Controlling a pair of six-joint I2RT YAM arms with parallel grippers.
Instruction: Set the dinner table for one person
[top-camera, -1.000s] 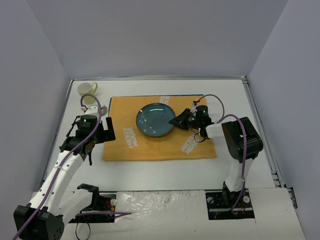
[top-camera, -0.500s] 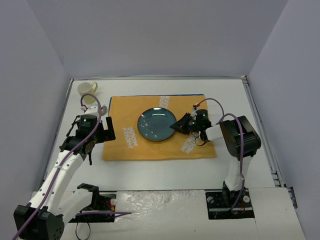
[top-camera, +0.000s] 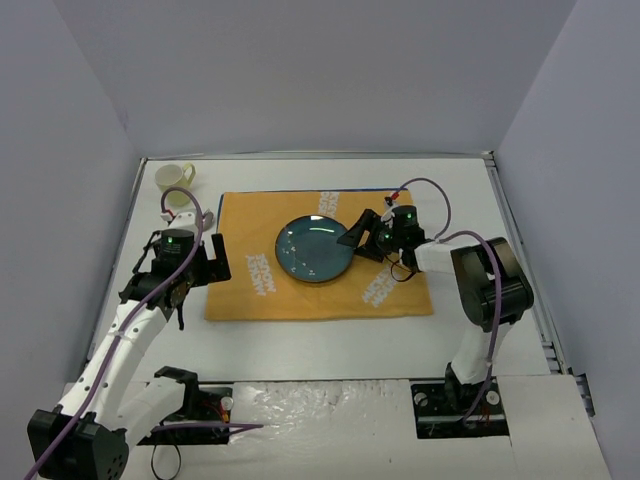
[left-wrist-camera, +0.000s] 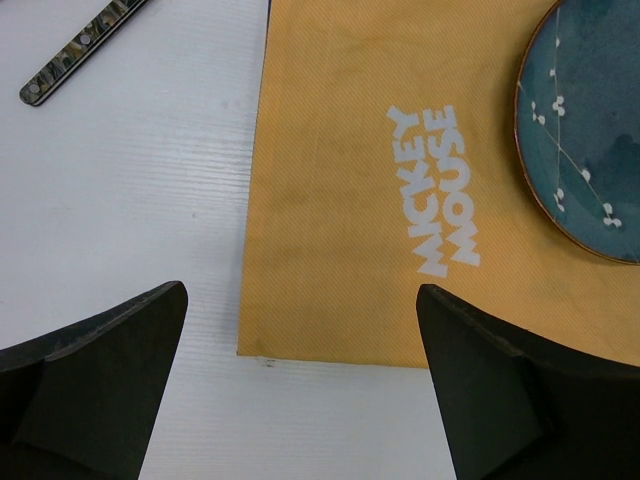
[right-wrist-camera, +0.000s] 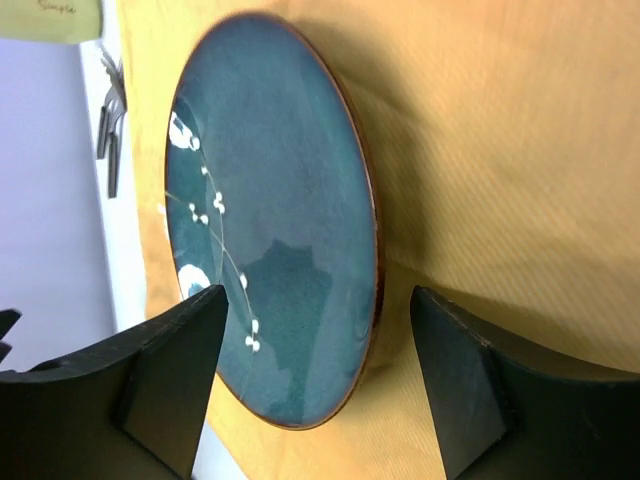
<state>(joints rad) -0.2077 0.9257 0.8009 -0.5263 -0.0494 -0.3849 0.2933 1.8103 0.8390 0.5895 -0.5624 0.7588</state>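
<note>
The dinner table (top-camera: 320, 340), a white tabletop, fills the overhead frame, with an orange placemat (top-camera: 250, 300) spread across its middle (Mickey Mouse lettering on it). A blue-green plate (top-camera: 313, 250) lies flat near the mat's centre. My right gripper (right-wrist-camera: 318, 300) sits at the plate's right rim, jaws wide, the rim between them with no grip that I can see. My left gripper (left-wrist-camera: 300, 295) hovers at the left of the frame over the mat's left edge, jaws at full spread and holding nothing. A pale mug (top-camera: 177, 180) stands in the upper left corner. A patterned utensil handle (left-wrist-camera: 80, 45) lies on bare tabletop near the mat's left edge.
</note>
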